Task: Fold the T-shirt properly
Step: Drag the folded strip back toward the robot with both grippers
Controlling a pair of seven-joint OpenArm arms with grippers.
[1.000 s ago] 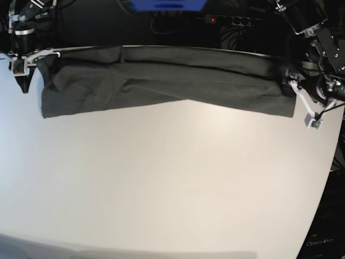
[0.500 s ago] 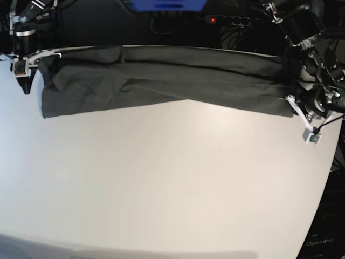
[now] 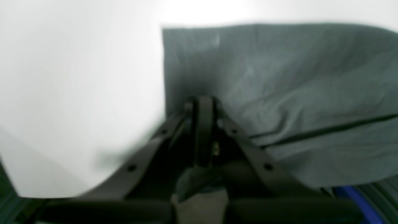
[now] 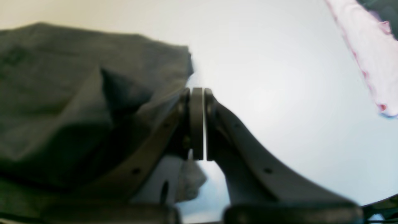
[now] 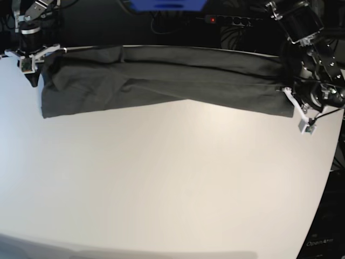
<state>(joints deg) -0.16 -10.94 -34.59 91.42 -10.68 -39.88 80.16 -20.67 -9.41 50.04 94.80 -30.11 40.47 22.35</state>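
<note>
The dark grey T-shirt [image 5: 161, 81] lies folded into a long strip along the far edge of the white table [image 5: 172, 183]. My left gripper [image 5: 287, 90] is at the strip's right end. In the left wrist view its jaws [image 3: 203, 104] are closed on the T-shirt [image 3: 279, 77], just inside its short edge. My right gripper [image 5: 35, 78] is at the strip's far left corner. In the right wrist view its jaws [image 4: 197, 93] are closed at the T-shirt's edge, and the cloth [image 4: 77, 93] bunches up against the left finger.
A power strip with a red light [image 5: 226, 20] and a blue object [image 5: 167, 4] sit behind the table. The table's right edge [image 5: 330, 156] curves inward. A pale pink-edged strip [image 4: 373, 62] shows at the right of the right wrist view.
The right gripper has moved down and slightly right, and the T-shirt's left corner stayed in place. The left gripper shifted down, then back up and inward at the right end. The strip otherwise lies unchanged.
</note>
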